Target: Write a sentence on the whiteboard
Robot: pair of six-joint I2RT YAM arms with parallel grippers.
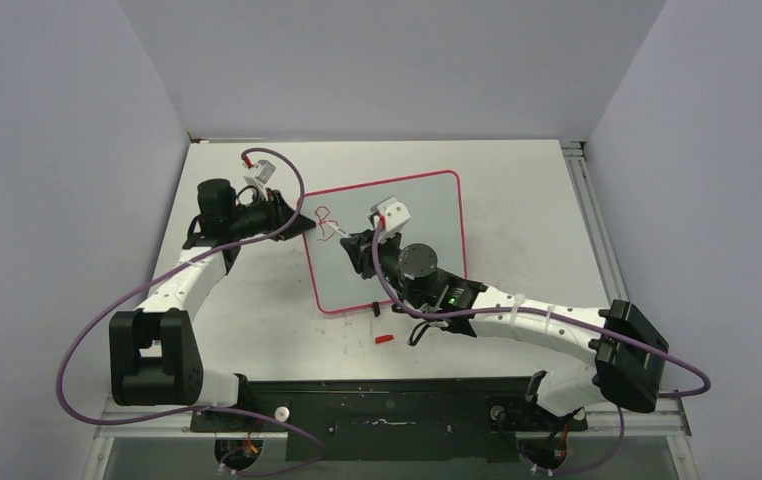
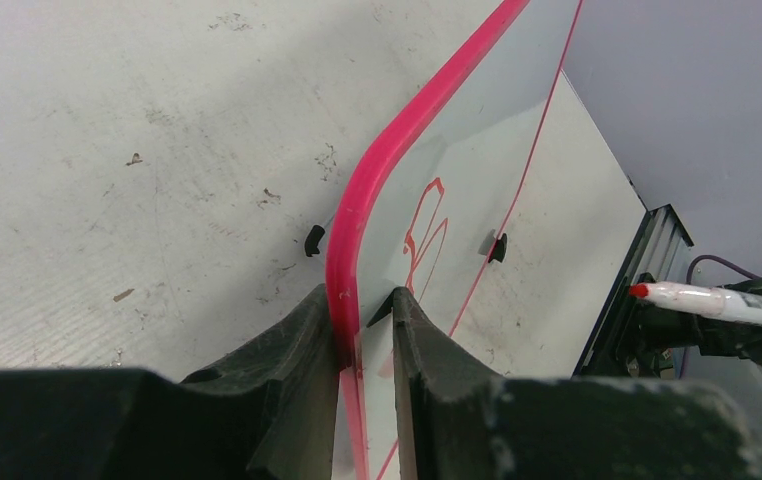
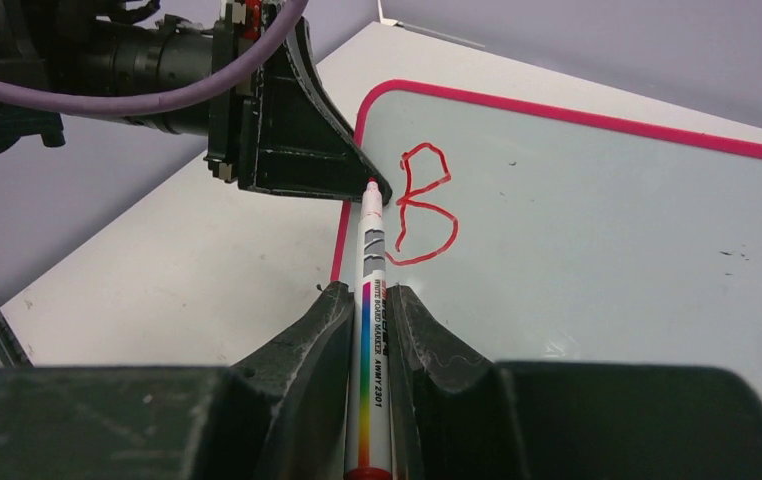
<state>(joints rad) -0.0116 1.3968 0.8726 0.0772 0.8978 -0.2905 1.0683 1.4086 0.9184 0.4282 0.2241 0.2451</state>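
Observation:
The whiteboard (image 1: 427,205) is tilted up above the table, pink-framed and turned at an angle. Of the sentence, only a red letter B (image 1: 325,225) (image 3: 422,205) (image 2: 425,235) shows, near the board's upper left corner. My left gripper (image 1: 297,222) (image 2: 365,310) is shut on the whiteboard's left frame edge (image 2: 357,220). My right gripper (image 1: 359,245) (image 3: 370,290) is shut on a white marker (image 3: 372,240) (image 2: 717,303) with a rainbow stripe. Its red tip points to just left of the B, close to the left gripper's fingers (image 3: 307,140), and looks lifted off the board's face (image 3: 607,250).
A red marker cap (image 1: 384,340) lies on the table in front of the board's near edge. A metal rail (image 1: 585,200) runs along the table's right side. Grey walls close in the table at the back and sides.

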